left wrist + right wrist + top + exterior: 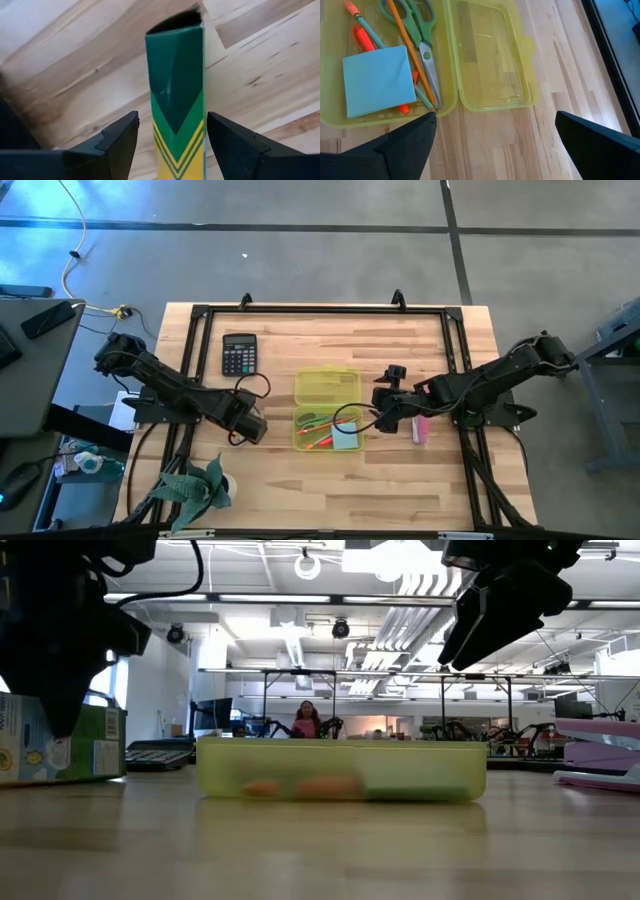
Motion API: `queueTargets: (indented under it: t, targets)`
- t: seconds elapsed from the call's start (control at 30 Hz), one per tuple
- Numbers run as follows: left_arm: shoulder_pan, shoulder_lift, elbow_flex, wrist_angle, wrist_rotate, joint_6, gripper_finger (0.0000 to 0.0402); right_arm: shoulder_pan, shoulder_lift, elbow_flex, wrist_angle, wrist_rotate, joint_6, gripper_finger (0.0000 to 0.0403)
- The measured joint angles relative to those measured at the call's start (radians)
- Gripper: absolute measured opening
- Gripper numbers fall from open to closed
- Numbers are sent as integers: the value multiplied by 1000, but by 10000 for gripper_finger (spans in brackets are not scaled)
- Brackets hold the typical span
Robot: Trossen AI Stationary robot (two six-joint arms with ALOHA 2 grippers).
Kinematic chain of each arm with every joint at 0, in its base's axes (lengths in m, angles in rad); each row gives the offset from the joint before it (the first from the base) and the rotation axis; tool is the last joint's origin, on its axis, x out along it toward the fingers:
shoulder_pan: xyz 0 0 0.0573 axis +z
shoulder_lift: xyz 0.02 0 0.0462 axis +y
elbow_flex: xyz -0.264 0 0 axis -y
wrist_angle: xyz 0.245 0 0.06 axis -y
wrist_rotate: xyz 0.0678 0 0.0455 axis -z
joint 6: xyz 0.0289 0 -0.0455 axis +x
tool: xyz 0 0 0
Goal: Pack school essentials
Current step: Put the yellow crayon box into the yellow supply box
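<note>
— Starting at the table's (420, 490) near edge: what's there?

— Only a green leafy thing (195, 485) at the near-left corner, no part of the packing. Just beyond it the left gripper (172, 131) hangs over the left half of the table, its fingers (120, 137) spread on either side of a green-yellow pack (177, 100) lying on the wood. There's a gap on each side, so I'd judge it is framed for a pinch, not yet gripped.

— And the case?

— Mid-table, the translucent case (327, 410) lies hinged open, lid half towards the far edge. Its nearer tray holds the blue sticky-note pad (379, 80), green-handled scissors (420, 30), an orange pencil (410, 50) and a red marker (362, 40) — laid lengthwise, presumably so the lid can shut flat over them.

— The other arm?

— The right gripper (385, 412) hovers just right of the case, above the table. Its fingers (400, 145) stand wide apart with nothing between them, and they touch nothing. A pink item (419, 429) lies on the wood beside that arm.

— Farther back?

— A black calculator (239, 354) towards the far-left corner, well apart from everything. By my reading the pack is the next piece to go into the tray.
</note>
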State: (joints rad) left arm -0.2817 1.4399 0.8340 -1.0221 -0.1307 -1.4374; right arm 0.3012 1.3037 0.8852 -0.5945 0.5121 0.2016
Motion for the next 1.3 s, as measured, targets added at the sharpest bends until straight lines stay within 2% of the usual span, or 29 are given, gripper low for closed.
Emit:
queueTargets:
  t: [0.23, 0.63, 0.8, 1.07, 1.3]
  targets:
    - [0, 0, -1, 20, 10, 0, 212, 0, 0, 0, 0, 0, 0, 399]
    - [-1, 0, -1, 81, 31, 61, 108, 0, 0, 0, 0, 0, 0, 399]
    - [-1, 0, -1, 85, 23, 86, 78, 0, 0, 0, 0, 0, 0, 399]
    - [-1, 0, 15, 107, 6, 139, 77, 0, 0, 0, 0, 0, 5, 399]
    - [-1, 0, 112, 109, -99, 245, 77, 0, 0, 0, 0, 0, 8, 399]
